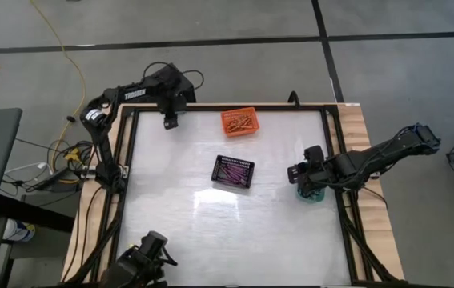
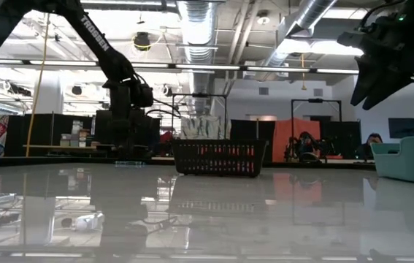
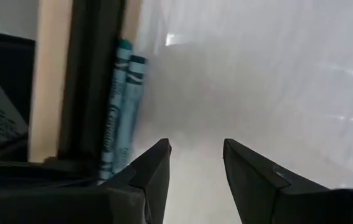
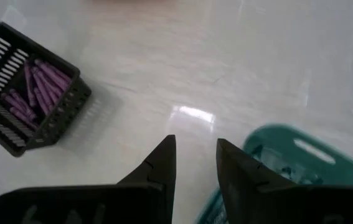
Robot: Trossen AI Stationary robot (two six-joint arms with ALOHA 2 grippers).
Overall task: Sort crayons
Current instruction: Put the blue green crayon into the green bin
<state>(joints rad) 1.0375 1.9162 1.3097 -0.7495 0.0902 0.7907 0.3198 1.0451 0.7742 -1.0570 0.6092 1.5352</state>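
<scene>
The crayons are nearly all in baskets: purple ones [image 4: 39,84] lie in the black basket [image 1: 233,171] mid-table, and orange ones [image 1: 240,122] fill the orange basket [image 1: 239,122] toward the far edge. Two teal crayons [image 3: 121,106] remain out, lying side by side against the dark frame rail [image 3: 92,74] at the table's edge, just ahead of the left gripper [image 3: 196,168], whose fingers stand apart with nothing between them. The right gripper [image 4: 195,165] hangs over the teal basket [image 4: 288,162] at the right side, fingers a narrow gap apart and empty. The step in hand looks like collecting the last teal pair; the next move calls for the left gripper to shift toward the rail and close on one crayon, which is awkward so close to the frame.
</scene>
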